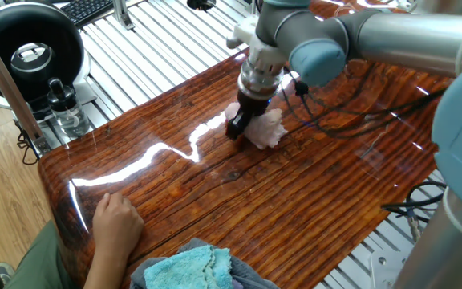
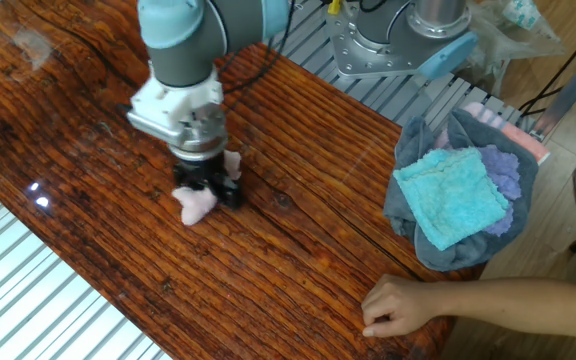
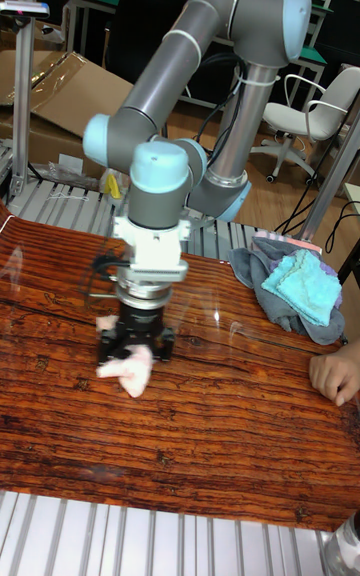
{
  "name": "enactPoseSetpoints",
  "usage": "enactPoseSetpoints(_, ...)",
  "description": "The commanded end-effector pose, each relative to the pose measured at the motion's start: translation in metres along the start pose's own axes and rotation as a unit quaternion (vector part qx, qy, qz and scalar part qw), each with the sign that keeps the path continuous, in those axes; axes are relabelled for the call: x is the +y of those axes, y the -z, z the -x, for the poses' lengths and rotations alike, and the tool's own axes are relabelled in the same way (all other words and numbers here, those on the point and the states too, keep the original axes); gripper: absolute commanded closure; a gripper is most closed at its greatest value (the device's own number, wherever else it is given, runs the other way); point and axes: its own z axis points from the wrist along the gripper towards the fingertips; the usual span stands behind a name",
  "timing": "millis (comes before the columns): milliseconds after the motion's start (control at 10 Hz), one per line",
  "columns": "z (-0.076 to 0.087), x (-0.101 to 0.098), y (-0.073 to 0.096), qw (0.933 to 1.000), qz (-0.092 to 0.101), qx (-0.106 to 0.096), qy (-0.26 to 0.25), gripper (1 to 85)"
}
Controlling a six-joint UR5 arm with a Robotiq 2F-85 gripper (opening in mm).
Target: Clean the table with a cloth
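The gripper (image 2: 206, 190) is pinching the pink cloth (image 2: 197, 205) and pressing it down onto the middle of the surface (image 2: 298, 250).

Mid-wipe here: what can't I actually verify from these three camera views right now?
- Fingertips of the gripper: partly hidden by the pink cloth.
- Dirt or streaks on the table: glare masks the surface in one fixed view.
- The person's hand: cut off by the tall view's right edge.
- Cloth in the tall view: motion-blurred.
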Motion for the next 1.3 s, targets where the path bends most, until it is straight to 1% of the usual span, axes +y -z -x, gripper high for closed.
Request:
enactPoseSetpoints(0,-0.002,-0.079,0.018,0.9954,-0.075,0.018,0.058,84.7)
enactPoseSetpoints(100,-0.003,-0.090,0.014,0.9941,-0.081,0.012,0.070,84.7)
enactPoseSetpoints(200,-0.006,-0.099,0.011,0.9931,-0.082,0.009,0.084,84.7)
enactPoseSetpoints(300,-0.018,-0.091,0.009,0.9950,-0.062,0.009,0.077,84.7)
enactPoseSetpoints(400,-0.026,-0.083,0.006,0.9960,-0.054,0.006,0.071,84.7)
enactPoseSetpoints(500,-0.031,-0.073,0.003,0.9972,-0.043,0.001,0.062,84.7)
enactPoseSetpoints(600,-0.036,-0.062,0.003,0.9979,-0.037,-0.001,0.053,84.7)
enactPoseSetpoints(900,-0.051,-0.019,0.007,0.9996,-0.021,-0.004,0.018,84.7)
enactPoseSetpoints(1000,-0.052,-0.008,0.005,0.9997,-0.020,-0.007,0.008,84.7)
enactPoseSetpoints(1100,-0.054,0.002,0.007,0.9999,-0.015,0.001,-0.001,84.7)
enactPoseSetpoints(1200,-0.053,0.012,0.011,0.9999,-0.006,0.003,-0.009,84.7)
